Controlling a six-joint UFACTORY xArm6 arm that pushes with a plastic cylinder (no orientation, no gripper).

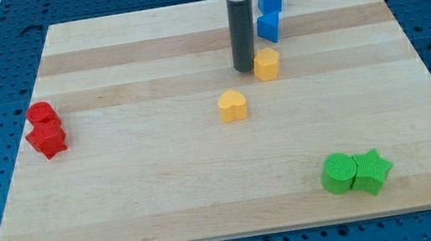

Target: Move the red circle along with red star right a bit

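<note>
The red circle (41,114) sits near the board's left edge, with the red star (47,139) touching it just below. My tip (245,69) stands at the top middle of the board, far to the right of the red pair. It is right beside the left side of a yellow block (267,63).
A yellow heart (232,105) lies below my tip. Two blue blocks (269,13) stand at the top, right of the rod. A green circle (340,173) and green star (371,171) sit together at the bottom right. The wooden board (167,195) lies on a blue perforated table.
</note>
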